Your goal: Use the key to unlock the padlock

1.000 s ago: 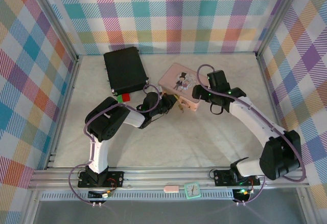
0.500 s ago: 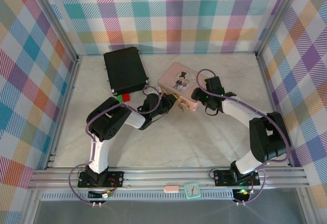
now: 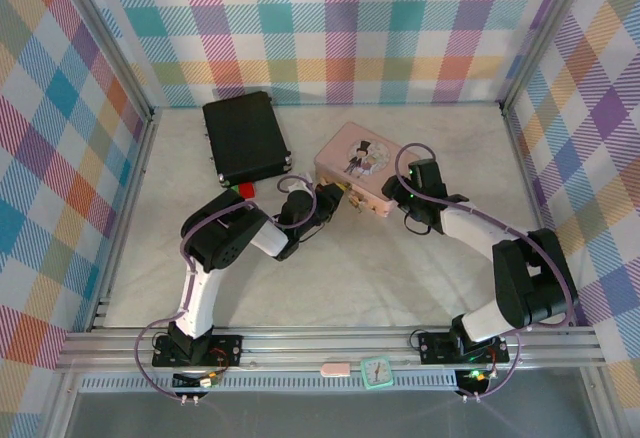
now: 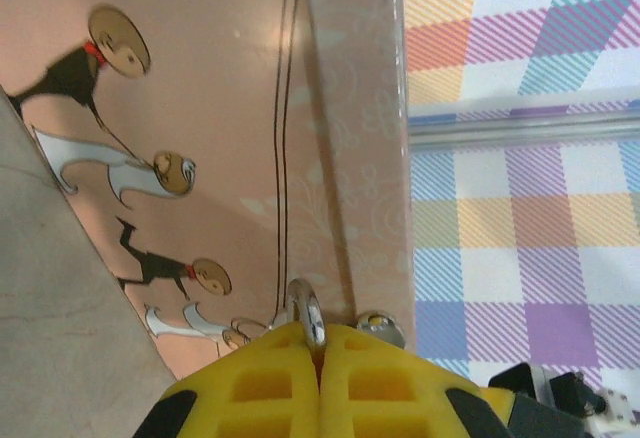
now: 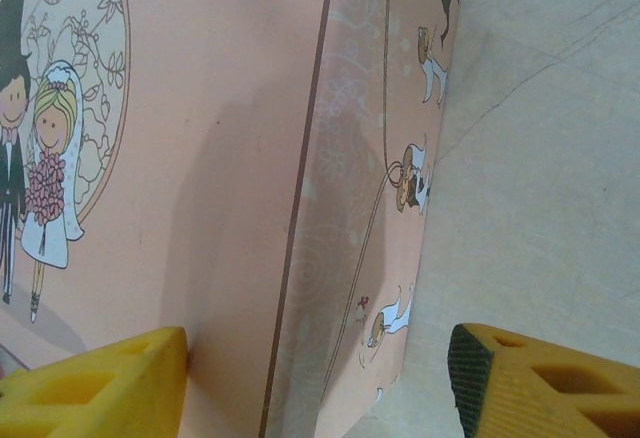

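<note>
One padlock (image 4: 307, 314) hung at the tin's (image 3: 362, 154) near left side, shackle toward the tin, clenched in your left gripper (image 4: 320, 338); your right gripper (image 5: 318, 378), jaws apart, straddled the tin's right edge, farther from it.

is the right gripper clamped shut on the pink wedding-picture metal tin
No, the right gripper stands open, yellow fingers spread either side of an edge of the pink tin.
</note>
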### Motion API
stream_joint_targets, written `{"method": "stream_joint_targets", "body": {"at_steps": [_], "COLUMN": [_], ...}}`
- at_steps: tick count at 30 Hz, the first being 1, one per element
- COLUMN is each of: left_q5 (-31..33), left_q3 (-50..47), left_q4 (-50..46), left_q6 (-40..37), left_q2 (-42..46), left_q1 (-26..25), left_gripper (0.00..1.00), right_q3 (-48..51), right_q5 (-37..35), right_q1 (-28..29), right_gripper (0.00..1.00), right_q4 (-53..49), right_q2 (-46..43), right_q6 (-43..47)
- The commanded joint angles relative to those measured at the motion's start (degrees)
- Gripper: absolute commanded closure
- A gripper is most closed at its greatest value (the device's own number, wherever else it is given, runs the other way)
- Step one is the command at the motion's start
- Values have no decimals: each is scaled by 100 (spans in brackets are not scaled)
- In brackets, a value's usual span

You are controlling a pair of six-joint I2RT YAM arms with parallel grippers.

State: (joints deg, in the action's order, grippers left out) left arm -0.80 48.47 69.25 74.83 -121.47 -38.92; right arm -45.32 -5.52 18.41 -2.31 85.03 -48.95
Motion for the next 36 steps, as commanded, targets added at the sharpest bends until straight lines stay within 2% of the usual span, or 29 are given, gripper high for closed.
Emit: {"method": "stream_joint_targets", "body": {"at_steps": [1,8,11,18,21,24,25,29,33,36], "left_q5": [505,341,239,-801,-1343,-1725,-1765,-1305,-960,-770], "left_q3": [-81,-40,-179,-505,-645,-574,-425,287,644,848], "left_q4": [133,74,-236,-1512,-2535,-4061,-4837,-7549,-8742,-9131], "left_q6": [70,-16,-205,-594,-1030,-1673,-2003,-3227,-3730,-3908], "left_q2": [-42,51,325,1192,1685,2229,2444,2871,2848,2658], "left_q1": [7,142,206,377,362,337,313,102,-65,-191], "left_gripper": [100,100,100,100,100,100,100,100,100,100], "right_q3": [131,-145,-322,-782,-853,-821,-788,-508,-152,-4], "right_q5": [-367,-320,-260,-80,-177,-407,-528,-1019,-1200,-1284], "right_q1": [-130,-143,-155,-159,-160,-155,-161,-160,-166,-173], "right_gripper": [33,34,32,13,1,1,1,1,1,1], "right_q4": [-564,-635,-724,-1337,-1765,-2192,-2324,-2564,-2423,-2331], "right_q2": [141,173,108,-297,-587,-854,-938,-1240,-1493,-1576], "right_q6": [-48,212,410,1244,1625,1916,1990,2113,2036,1977]}}
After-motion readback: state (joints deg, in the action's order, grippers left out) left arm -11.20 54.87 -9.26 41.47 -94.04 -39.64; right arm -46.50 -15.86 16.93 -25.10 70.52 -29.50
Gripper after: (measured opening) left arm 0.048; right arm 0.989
